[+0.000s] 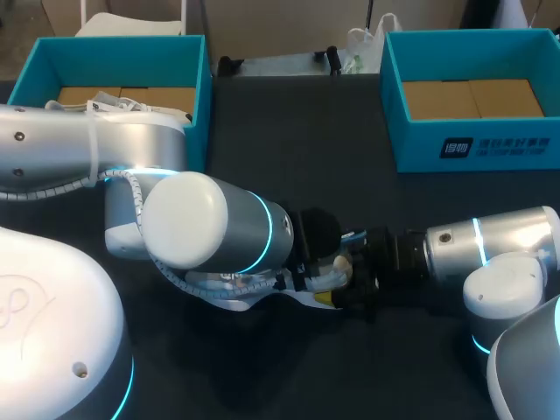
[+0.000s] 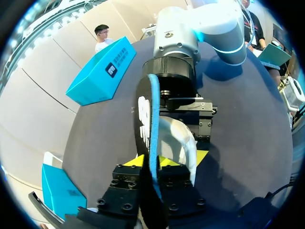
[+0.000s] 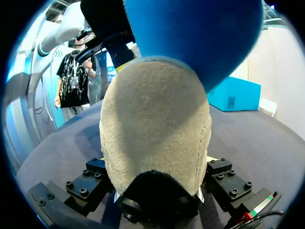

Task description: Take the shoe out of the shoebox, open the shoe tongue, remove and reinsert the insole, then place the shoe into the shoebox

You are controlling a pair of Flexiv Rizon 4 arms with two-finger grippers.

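The shoe (image 1: pixel 223 289) lies on the dark desk (image 1: pixel 289 157) near the middle, mostly hidden under my left arm, well apart from both blue boxes. One box (image 1: pixel 114 39) is far left and the other box (image 1: pixel 472 144) is far right.

In the left wrist view the insole (image 2: pixel 147 119) stands on edge at the left tool (image 2: pixel 167 160). It is a thin dark sheet with a blue rim, and a pale part of the shoe sits just beside it. The right tool (image 3: pixel 157 176) faces it from the right, with the shoe's beige suede end pressed up close and the insole's blue face above. The left tool is clenched on the insole, but I cannot tell whether the right tool is clenched or released, because the shoe covers the contact.

The insole is probably very light and floppy. It would bend and buckle if pushed from the far end, so it is best pinched flat near one end and fed in along the sole. The shoe looks light, with a soft upper that gives under pressure and a stiffer sole. The suede should not slip much. The firmer heel rim or the sole's sides look like better places to hold than the tongue or laces, which would just stretch and let the shoe swing.
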